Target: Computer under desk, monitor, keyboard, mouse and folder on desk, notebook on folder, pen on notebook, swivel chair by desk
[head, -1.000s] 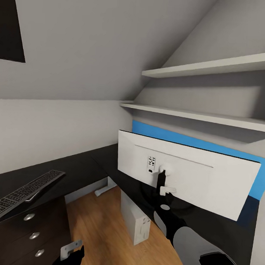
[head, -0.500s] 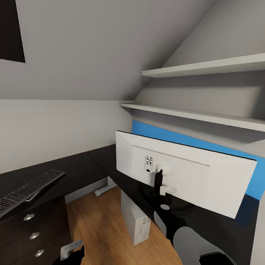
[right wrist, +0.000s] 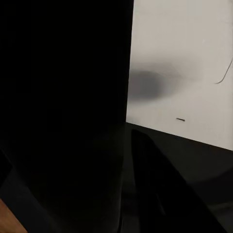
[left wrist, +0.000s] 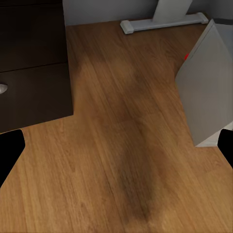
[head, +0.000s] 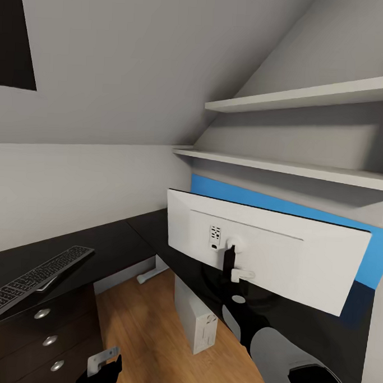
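Along the sloped-ceiling corner runs the long black L-shaped desk (head: 107, 240). On it the wide monitor (head: 267, 249), white back showing, has the right gripper (head: 235, 271) at its thin neck; grip cannot be told. Beneath stands the white-grey tower computer (head: 195, 321). Left lies the slim black keyboard (head: 35, 279). Low over wooden floor (left wrist: 116, 155), the left gripper (head: 101, 365) is spread.

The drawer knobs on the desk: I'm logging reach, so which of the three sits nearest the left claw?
The lowest knob. It sits just beside the left claw, while the middle knob and top knob are stacked higher up the black desk's drawer front.
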Motion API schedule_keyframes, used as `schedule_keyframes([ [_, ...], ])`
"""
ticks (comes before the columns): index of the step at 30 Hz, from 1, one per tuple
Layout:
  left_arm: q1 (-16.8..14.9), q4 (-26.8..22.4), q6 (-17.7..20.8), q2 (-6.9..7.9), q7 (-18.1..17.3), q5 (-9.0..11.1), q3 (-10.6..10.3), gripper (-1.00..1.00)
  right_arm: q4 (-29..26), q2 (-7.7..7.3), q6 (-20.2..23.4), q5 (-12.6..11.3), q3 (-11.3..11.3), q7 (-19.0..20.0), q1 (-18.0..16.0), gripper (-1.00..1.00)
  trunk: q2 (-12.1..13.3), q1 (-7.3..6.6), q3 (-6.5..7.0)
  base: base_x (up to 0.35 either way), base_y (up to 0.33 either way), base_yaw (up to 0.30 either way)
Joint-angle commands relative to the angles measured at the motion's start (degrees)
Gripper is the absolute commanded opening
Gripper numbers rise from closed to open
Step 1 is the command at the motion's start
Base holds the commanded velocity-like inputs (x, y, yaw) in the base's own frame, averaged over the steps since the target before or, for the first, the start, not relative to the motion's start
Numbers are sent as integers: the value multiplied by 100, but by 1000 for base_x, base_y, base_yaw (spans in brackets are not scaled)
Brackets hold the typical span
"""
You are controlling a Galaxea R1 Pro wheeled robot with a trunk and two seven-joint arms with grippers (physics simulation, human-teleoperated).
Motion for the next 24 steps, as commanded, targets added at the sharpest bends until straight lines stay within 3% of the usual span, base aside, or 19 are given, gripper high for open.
schedule_keyframes([
  [1,-4,1,-21,0,20,34,-13,100,8,-5,-34,-89,54,-24,-5,-100,-5,0,-8,0,0,0],
  [24,-4,1,-21,0,20,34,-13,100,2,-10,-34,-89,52,-32,-5,-100,-5,0,-8,0,-16,0],
])
